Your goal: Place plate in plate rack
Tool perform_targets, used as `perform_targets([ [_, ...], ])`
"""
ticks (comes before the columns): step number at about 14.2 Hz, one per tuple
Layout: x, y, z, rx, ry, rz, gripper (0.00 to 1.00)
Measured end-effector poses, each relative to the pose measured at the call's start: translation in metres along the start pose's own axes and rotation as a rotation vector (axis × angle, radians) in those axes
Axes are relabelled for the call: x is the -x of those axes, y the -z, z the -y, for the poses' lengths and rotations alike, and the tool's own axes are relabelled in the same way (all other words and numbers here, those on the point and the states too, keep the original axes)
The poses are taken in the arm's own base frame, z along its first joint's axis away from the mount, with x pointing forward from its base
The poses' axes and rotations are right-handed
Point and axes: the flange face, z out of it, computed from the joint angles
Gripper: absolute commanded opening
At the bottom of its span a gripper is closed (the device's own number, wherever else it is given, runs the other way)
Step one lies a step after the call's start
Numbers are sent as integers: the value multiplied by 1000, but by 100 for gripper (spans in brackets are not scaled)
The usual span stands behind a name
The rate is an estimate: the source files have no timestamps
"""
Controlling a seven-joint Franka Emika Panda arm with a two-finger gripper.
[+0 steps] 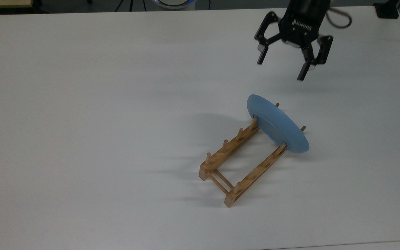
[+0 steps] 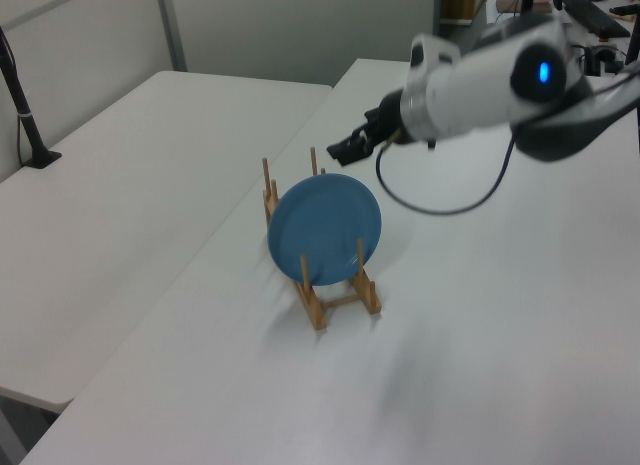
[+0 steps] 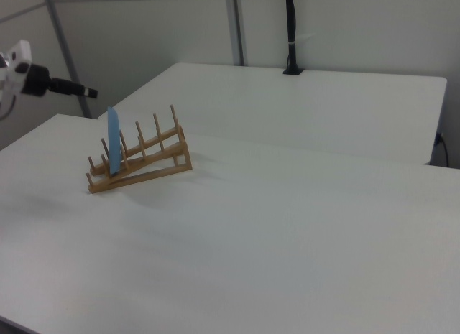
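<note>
The tool [image 1: 282,63] is hanging released above the plate [image 1: 279,125], which is standing on edge in the plate rack [image 1: 242,160]; any retreat is best going straight up and clear of the rim.

White arm [image 2: 480,80], blue light, black cable, black claw [image 1: 283,66].

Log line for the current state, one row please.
light-blue round plate: standing on edge in light-wood pegged plate rack, end slot | gripper: open, clear of plate
</note>
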Motion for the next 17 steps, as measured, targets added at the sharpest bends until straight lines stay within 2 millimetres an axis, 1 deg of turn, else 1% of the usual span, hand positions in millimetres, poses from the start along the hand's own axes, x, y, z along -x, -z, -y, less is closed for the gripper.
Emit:
perform_targets([
  [2, -24, 18, -18, -3, -65, 125, 100],
  [3, -39, 28, -35, 3, -90, 221, 100],
  [4, -48, 35, -48, -2, -100, 301, 100],
  [5, -61, 44, -70, -16, -97, 409, 100],
  [7, -73, 51, -100, -30, -112, 523, 100],
  [8, -77, 51, -116, -31, -133, 581, 100],
  [10, -81, 46, -153, -36, -176, 710, 100],
  [11, -83, 43, -174, -45, -188, 770, 100],
  [13, -88, 33, -226, -69, -195, 878, 100],
  [15, -91, 22, -275, -111, -169, 946, 100],
  [16, -91, 16, -288, -135, -141, 955, 100],
  [17, -89, 12, -293, -151, -106, 957, 100],
])
